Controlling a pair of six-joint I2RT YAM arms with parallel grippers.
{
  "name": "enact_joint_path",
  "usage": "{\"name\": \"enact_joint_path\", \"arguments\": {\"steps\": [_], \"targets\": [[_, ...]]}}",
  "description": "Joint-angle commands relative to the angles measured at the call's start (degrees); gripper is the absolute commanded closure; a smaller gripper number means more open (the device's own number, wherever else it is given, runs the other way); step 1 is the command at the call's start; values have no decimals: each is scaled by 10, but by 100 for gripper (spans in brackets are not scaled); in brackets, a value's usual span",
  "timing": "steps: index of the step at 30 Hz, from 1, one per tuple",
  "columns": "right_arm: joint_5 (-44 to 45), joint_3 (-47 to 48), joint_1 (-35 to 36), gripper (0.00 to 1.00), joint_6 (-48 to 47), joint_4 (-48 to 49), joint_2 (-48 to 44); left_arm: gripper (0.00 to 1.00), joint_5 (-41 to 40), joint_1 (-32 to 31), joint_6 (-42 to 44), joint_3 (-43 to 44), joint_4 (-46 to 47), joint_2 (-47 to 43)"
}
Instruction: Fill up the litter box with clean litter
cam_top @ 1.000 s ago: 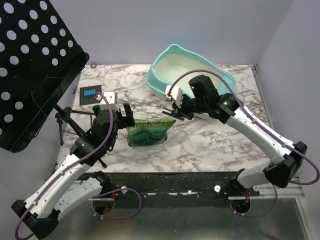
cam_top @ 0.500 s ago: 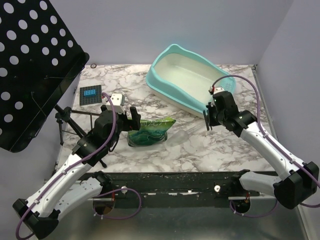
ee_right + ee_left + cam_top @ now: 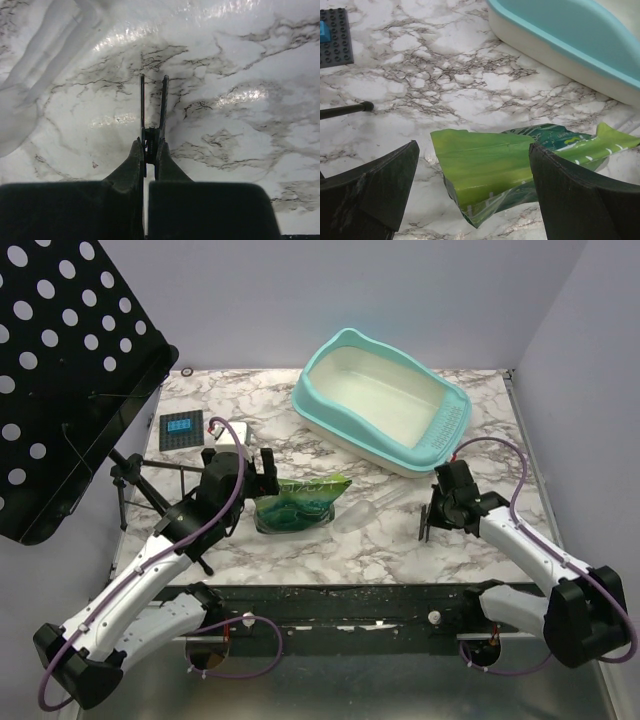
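Note:
The turquoise litter box (image 3: 447,426) stands at the back right, cream-white inside; its wall shows in the left wrist view (image 3: 570,30). No litter granules show anywhere. A crinkly green bag (image 3: 298,502) lies mid-table. My left gripper (image 3: 262,472) is open just left of it, and the bag's torn top corner (image 3: 490,165) lies below and beyond the fingers without touching them (image 3: 473,147). A clear scoop (image 3: 365,510) lies right of the bag. My right gripper (image 3: 428,522) is low over the table right of the scoop, shut (image 3: 150,147) on a thin black clip (image 3: 152,110).
A black perforated panel (image 3: 60,370) on a tripod (image 3: 130,480) stands at the left. A small black studded plate with a blue piece (image 3: 181,428) lies at the back left. A black rod (image 3: 345,110) reaches in from the left. The scoop shows blurred in the right wrist view (image 3: 45,75).
My right gripper has swung from the bag's top beside the litter box to the right and down to the table, past the scoop. My left gripper has edged closer to the bag.

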Motion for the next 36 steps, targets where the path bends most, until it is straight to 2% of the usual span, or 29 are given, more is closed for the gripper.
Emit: {"name": "enact_joint_path", "arguments": {"steps": [1,3,5,7,9,12,14,21,25,33,36], "targets": [[-26,-23,-13,100,51,66,29,1,-34,10,-26,22,-30,19],[-22,-26,-16,97,55,72,39,1,-39,14,-32,22,-30,21],[-22,-31,-17,85,59,77,40,1,-53,16,-38,22,-27,19],[-21,-34,-17,64,63,82,37,1,-66,18,-43,22,-26,18],[-14,-35,-17,52,62,82,33,1,-74,21,-51,23,-28,16],[-12,-38,-17,38,55,88,27,1,-82,32,-78,26,-31,15],[-17,-32,-17,33,48,88,23,1,-72,44,-102,27,-34,15],[-60,3,-17,31,6,102,-24,1,15,107,-200,35,-77,29],[-79,23,-17,31,-12,104,-32,1,103,153,-254,34,-102,39],[-132,20,-13,32,-33,124,-26,1,239,206,-299,-1,-76,55],[-142,15,-11,32,-36,133,-20,1,263,209,-306,-9,-69,64]]}}
